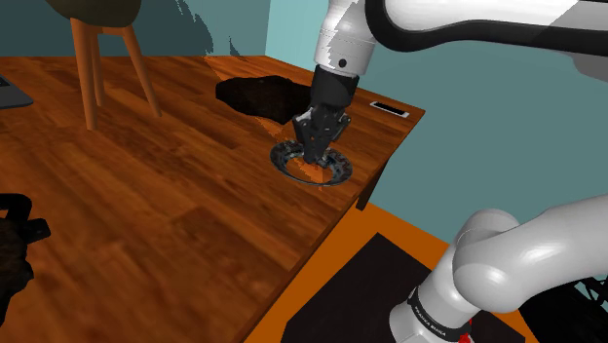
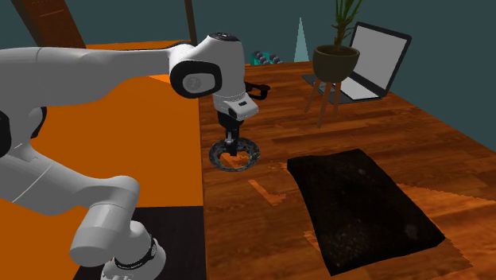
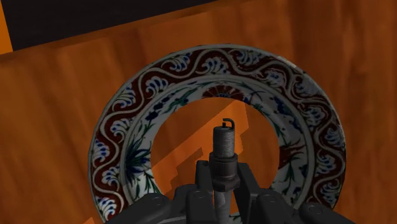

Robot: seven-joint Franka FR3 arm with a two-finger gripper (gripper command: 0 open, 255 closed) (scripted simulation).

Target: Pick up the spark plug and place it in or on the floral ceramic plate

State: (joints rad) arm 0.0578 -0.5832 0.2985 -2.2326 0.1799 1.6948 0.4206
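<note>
The end effector (image 3: 224, 186) is clamped on the spark plug (image 3: 224, 153): its two black fingers (image 3: 202, 177) press against the plug's dark body from either side, and the threaded metal end with its small hooked tip sticks out past them. The plug points straight away from the hand, down at the open middle of the plate (image 3: 191, 63), a round dish with a wide rim of red scrolls and blue-green leaves on white. From the hand's camera the plug's tip sits inside the ring of the rim, roughly over the centre, where the colour looks the same as the wood around it. Whether the tip touches the plate I cannot tell. From the shoulder view the end effector (image 1: 317, 154) stands nearly upright right over the plate (image 1: 338, 175), which lies on the wooden surface (image 1: 146, 195) close to its edge. A black mat (image 1: 258, 95) lies just beyond the plate, and a phone (image 1: 388, 107) rests near the far corner. In the second exterior view the end effector (image 2: 231, 147) hangs low over the plate (image 2: 251, 153), with the mat (image 2: 358, 207) off to that view's right and a potted plant (image 2: 335, 60) and a laptop (image 2: 373, 60) farther back.
</note>
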